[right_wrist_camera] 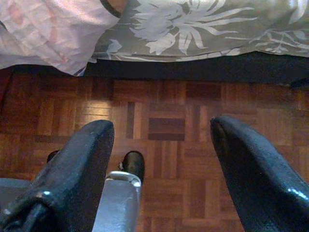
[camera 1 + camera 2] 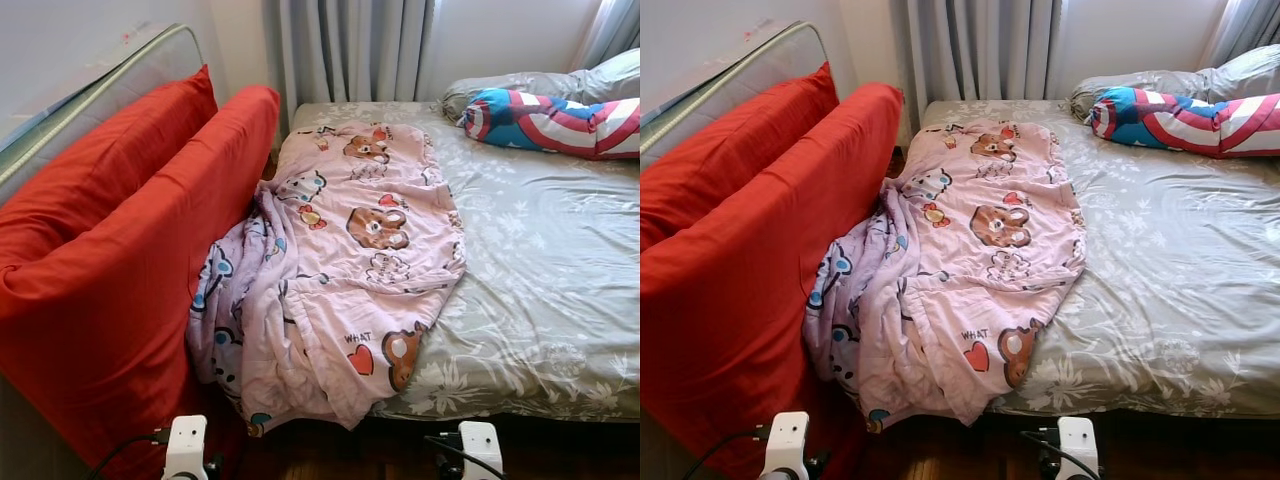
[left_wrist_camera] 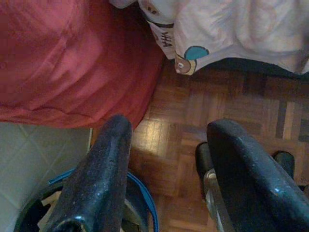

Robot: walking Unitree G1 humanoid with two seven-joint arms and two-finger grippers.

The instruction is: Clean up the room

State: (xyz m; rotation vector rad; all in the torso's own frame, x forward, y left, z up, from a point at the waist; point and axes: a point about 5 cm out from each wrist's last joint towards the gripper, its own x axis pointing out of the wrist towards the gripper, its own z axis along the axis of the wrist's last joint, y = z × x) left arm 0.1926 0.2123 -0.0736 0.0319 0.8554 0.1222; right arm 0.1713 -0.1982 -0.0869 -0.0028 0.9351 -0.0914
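A pink cartoon-bear blanket [image 2: 340,270] lies rumpled across the left side of the bed [image 2: 540,260] and spills over its near edge toward the floor. Both arms hang low by the bed's foot. My left gripper [image 3: 166,159] is open over the parquet floor [image 3: 227,111], near the blanket's hanging corner [image 3: 186,60]. My right gripper [image 1: 161,154] is open too, above bare parquet [image 1: 164,101] just in front of the bed's edge [image 1: 203,34]. Neither holds anything.
Two big red cushions [image 2: 120,270] lean against a mattress [image 2: 90,90] on the left, close to the bed. A red, white and blue pillow [image 2: 550,120] lies at the bed's head by grey curtains [image 2: 350,50]. A blue-rimmed bin [image 3: 140,203] sits below my left gripper.
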